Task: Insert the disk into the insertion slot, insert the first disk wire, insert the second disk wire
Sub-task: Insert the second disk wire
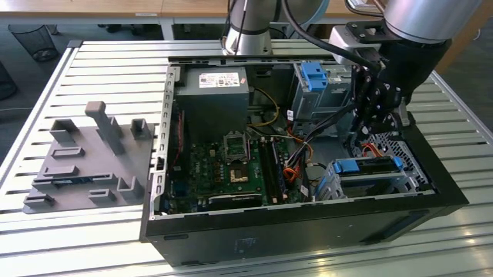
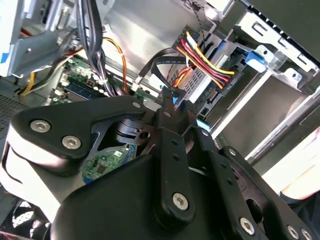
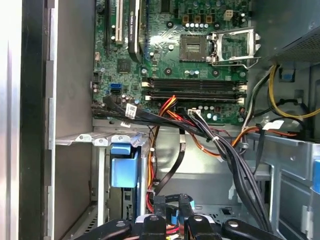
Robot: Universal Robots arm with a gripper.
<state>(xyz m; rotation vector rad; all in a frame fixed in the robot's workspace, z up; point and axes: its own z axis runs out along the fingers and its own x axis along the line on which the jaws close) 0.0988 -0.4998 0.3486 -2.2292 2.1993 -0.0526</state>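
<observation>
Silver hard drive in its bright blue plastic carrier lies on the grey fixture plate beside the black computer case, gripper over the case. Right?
No. The exterior view shows the hard drive seated in the low silver perforated drive cage inside the black computer case. The gripper is over the case.

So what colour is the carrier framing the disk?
Bright blue, clearest in the exterior view.

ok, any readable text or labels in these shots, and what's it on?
No text can be read.
White label on the power supply: print too small.
White tag on the black cable bundle: blurred.
Motherboard markings: too small.
</observation>
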